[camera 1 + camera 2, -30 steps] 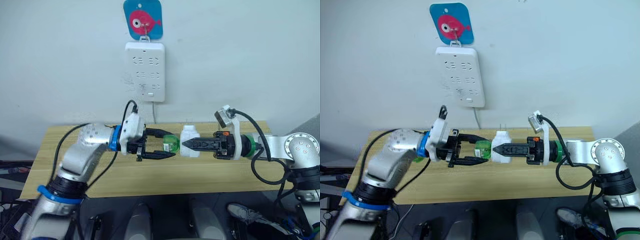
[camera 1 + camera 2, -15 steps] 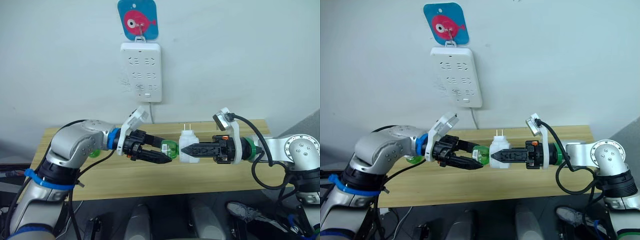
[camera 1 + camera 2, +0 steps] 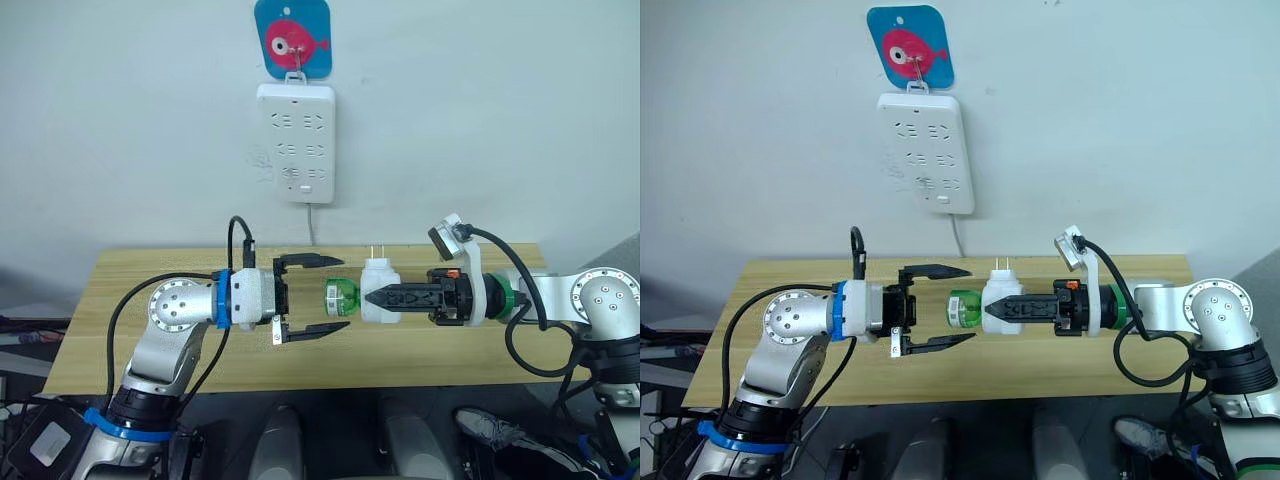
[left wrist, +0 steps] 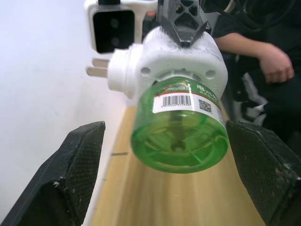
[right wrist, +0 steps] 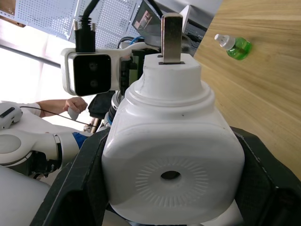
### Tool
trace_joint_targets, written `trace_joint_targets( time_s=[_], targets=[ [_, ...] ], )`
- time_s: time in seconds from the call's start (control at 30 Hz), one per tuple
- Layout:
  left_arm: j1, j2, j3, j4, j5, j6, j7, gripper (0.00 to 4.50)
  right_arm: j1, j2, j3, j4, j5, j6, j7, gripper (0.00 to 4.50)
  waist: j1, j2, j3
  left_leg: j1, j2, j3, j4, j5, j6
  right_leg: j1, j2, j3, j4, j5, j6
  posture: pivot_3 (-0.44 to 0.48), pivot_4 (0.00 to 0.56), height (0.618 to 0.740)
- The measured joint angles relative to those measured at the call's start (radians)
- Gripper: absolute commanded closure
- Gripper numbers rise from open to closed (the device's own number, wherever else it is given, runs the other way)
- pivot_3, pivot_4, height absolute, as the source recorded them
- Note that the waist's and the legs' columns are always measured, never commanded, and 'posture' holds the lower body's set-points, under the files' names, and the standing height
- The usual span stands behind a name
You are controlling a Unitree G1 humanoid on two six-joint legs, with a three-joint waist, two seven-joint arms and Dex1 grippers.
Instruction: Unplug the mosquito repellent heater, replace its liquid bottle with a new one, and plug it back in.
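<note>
My right gripper (image 3: pixel 372 297) is shut on the mosquito repellent heater (image 3: pixel 378 290), a small white unit held above the table with its two prongs (image 5: pixel 171 32) pointing toward the wall. A green liquid bottle (image 3: pixel 341 297) sticks out of the heater sideways, toward my left arm. My left gripper (image 3: pixel 346 293) is open, one finger on either side of the bottle, and neither touches it. In the left wrist view the bottle's base (image 4: pixel 178 141) sits between the spread black fingers (image 4: pixel 77 174).
The white wall socket strip (image 3: pixel 295 145) hangs on the wall behind, under a blue fish hook (image 3: pixel 293 35). The wooden table (image 3: pixel 150 290) lies below both arms. Another green bottle with a white cap (image 5: pixel 233 45) stands on it. A person (image 4: pixel 277 61) sits past the table's end.
My left gripper was shut on the green bottle; it has turned back, opened and let go. The bottle stays in the heater. The right gripper holds still.
</note>
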Motion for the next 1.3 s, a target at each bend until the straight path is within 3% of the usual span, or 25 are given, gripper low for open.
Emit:
trace_joint_targets(
  time_s=[0.1, 0.2, 0.33, 0.4, 0.57, 0.67, 0.77, 0.87, 0.93, 1.13, 1.3],
  targets=[
    [0.000, 0.000, 0.000, 0.008, 0.010, -0.045, 0.001, 0.18, 0.000, 0.000, 0.000, 0.001, 0.000, 0.000, 0.000, 1.48, 0.000, 0.000, 0.000, 0.000, 0.000, 0.000, 0.000, 0.000, 0.000, 0.000, 0.000, 0.000, 0.000, 0.000, 0.000, -0.071, 0.221, 0.725],
    [-0.004, 0.000, -0.003, 0.025, 0.009, -0.075, -0.012, 0.78, -0.003, 0.001, 0.000, 0.001, 0.000, 0.000, 0.000, 1.48, 0.000, 0.000, 0.000, 0.000, 0.000, 0.000, 0.000, 0.000, 0.000, 0.000, 0.000, 0.000, 0.000, 0.000, 0.000, -0.071, 0.220, 0.725],
    [-0.006, 0.000, -0.023, 0.032, 0.009, -0.089, -0.031, 2.01, -0.003, 0.003, 0.000, 0.002, 0.000, 0.001, 0.000, 1.48, 0.000, 0.000, 0.000, 0.000, 0.000, 0.000, 0.000, 0.000, 0.000, 0.000, 0.000, 0.000, 0.000, 0.000, 0.000, -0.074, 0.221, 0.725],
    [-0.011, 0.003, -0.025, 0.033, 0.008, -0.089, -0.037, 2.23, -0.003, 0.002, 0.000, 0.002, 0.000, 0.002, 0.000, 1.48, -0.001, 0.000, 0.000, 0.000, 0.000, 0.000, 0.000, 0.000, 0.000, 0.000, 0.000, -0.001, 0.000, 0.000, 0.000, -0.072, 0.221, 0.725],
    [-0.045, 0.075, -0.043, -0.009, -0.046, 0.042, -0.064, 2.23, -0.003, 0.008, 0.001, 0.000, 0.000, 0.009, 0.004, 1.48, -0.002, 0.000, 0.000, 0.000, 0.000, -0.001, 0.000, 0.000, 0.000, 0.000, 0.001, -0.001, 0.001, 0.000, 0.000, -0.066, 0.219, 0.725],
    [-0.107, 0.200, -0.063, -0.098, -0.202, 0.415, -0.042, 2.23, -0.003, 0.021, 0.004, -0.003, 0.002, 0.007, 0.008, 1.48, -0.007, 0.000, 0.000, 0.000, 0.001, -0.002, 0.000, 0.000, 0.000, 0.000, 0.002, -0.001, 0.001, 0.000, 0.000, -0.061, 0.216, 0.725],
    [-0.196, 0.288, -0.064, -0.110, -0.496, 0.895, 0.014, 2.23, -0.009, 0.025, 0.008, -0.012, 0.007, -0.002, 0.011, 1.48, -0.013, -0.001, 0.000, 0.000, 0.001, -0.003, 0.000, 0.000, 0.000, 0.001, 0.002, -0.003, 0.001, 0.000, 0.001, -0.059, 0.214, 0.725],
    [-0.270, 0.304, -0.047, -0.054, -0.699, 1.200, 0.064, 2.23, -0.010, 0.027, 0.008, -0.023, 0.011, -0.006, 0.019, 1.48, -0.019, -0.001, 0.000, 0.000, 0.001, -0.003, 0.000, 0.000, 0.000, 0.001, 0.002, -0.002, 0.001, 0.000, 0.001, -0.056, 0.212, 0.725],
    [-0.298, 0.305, -0.039, -0.031, -0.757, 1.302, 0.086, 2.23, -0.011, 0.027, 0.009, -0.024, 0.011, -0.007, 0.027, 1.48, -0.024, -0.001, 0.000, 0.000, 0.001, -0.003, -0.001, 0.000, 0.000, 0.001, 0.002, -0.003, 0.001, 0.000, 0.000, -0.056, 0.212, 0.725],
    [-0.284, 0.302, -0.034, -0.059, -0.721, 1.286, 0.107, 2.23, -0.011, 0.027, 0.013, -0.022, 0.005, -0.008, 0.027, 1.48, -0.027, -0.001, 0.000, 0.001, 0.001, -0.002, -0.001, 0.000, 0.000, 0.000, 0.002, -0.002, 0.001, 0.000, 0.000, -0.057, 0.210, 0.725],
    [-0.195, 0.329, -0.026, -0.078, -0.590, 1.167, 0.090, 0.60, -0.003, 0.003, 0.014, -0.007, -0.001, -0.007, 0.016, 1.48, -0.026, -0.001, 0.000, 0.001, 0.001, -0.001, -0.001, 0.000, 0.000, 0.000, 0.001, -0.001, 0.001, 0.000, 0.000, -0.054, 0.210, 0.725]
  ],
)
